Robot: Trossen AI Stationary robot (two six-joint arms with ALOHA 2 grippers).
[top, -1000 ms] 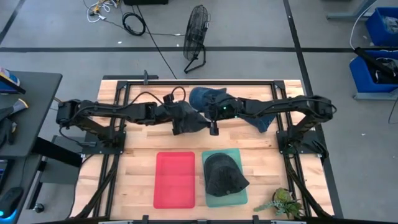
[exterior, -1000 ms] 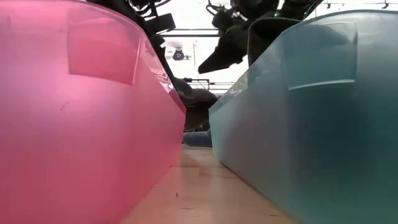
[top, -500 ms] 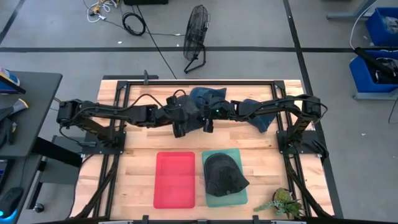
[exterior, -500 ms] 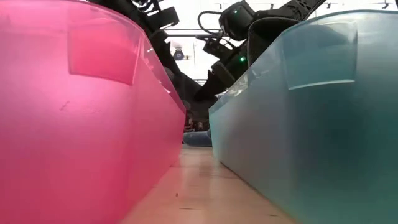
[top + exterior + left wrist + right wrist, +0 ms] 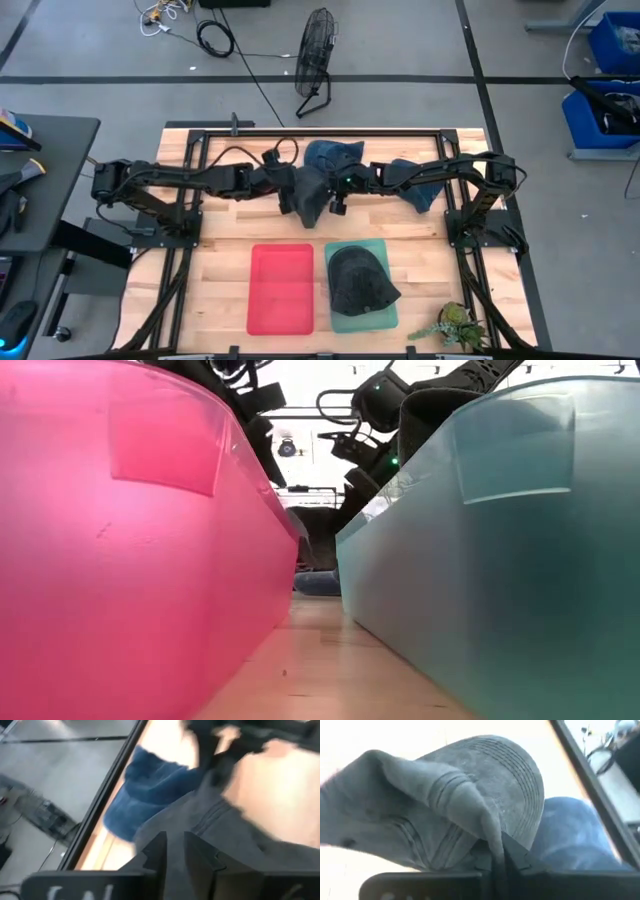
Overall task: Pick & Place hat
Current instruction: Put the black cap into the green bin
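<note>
Only the right (image 5: pixel 497 855) gripper has fingers pinched shut on the grey hat (image 5: pixel 312 190) above the worktop (image 5: pixel 225 260)

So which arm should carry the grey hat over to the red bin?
Probably the right. Only the right gripper is shut on the grey hat, though the empty red bin sits on the left arm's side.

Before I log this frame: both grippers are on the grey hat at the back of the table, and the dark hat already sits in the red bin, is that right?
Not quite: the high view shows the dark hat in the teal bin, not the red bin, which shows nothing inside. The rest holds: the left gripper and right gripper are both on the grey hat.
</note>
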